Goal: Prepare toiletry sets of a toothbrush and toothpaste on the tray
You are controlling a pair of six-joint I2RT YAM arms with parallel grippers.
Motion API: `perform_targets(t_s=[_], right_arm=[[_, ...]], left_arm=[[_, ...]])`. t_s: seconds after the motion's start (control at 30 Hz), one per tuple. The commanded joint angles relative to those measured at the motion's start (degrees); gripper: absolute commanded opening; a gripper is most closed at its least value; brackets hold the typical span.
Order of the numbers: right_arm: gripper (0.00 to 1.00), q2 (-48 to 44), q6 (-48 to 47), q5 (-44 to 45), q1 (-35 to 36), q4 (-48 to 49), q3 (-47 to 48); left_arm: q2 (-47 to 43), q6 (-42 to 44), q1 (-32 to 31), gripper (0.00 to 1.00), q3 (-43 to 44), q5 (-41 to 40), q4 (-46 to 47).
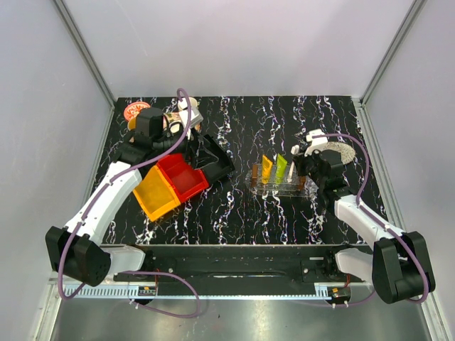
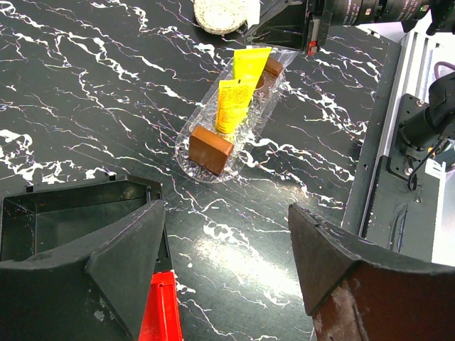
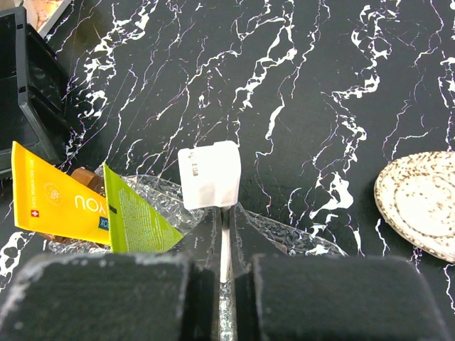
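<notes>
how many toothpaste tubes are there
2. The orange-yellow tube stands in the clear rack, and the lime green tube is next to it in the same rack. More may be hidden in the bins.

I see the black marbled table (image 1: 234, 213) carrying the clear tray (image 2: 250, 128). To the tray's left a red bin (image 1: 186, 177), a yellow bin (image 1: 156, 194) and a black bin (image 1: 213, 160) crowd together. A speckled dish (image 1: 344, 152) lies just beyond its right end, and a floral tray (image 1: 136, 111) lies far left, at the back.
</notes>
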Motion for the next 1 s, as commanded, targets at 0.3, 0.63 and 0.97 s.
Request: perform_targets(t_s=[0.3, 0.63, 0.97], right_arm=[[0.11, 0.36, -0.90, -0.35, -0.66, 3.47, -0.51], [0.18, 0.45, -0.98, -0.27, -1.02, 3.47, -0.51], [0.23, 0.27, -0.99, -0.18, -1.28, 3.56, -0.42]], left_arm=[[-0.42, 0.98, 0.75, 0.74, 0.08, 2.29, 1.74], [-0.51, 1.25, 0.92, 0.74, 0.00, 2.46, 1.21], [-0.42, 1.42, 1.10, 0.74, 0.00, 2.73, 1.12]])
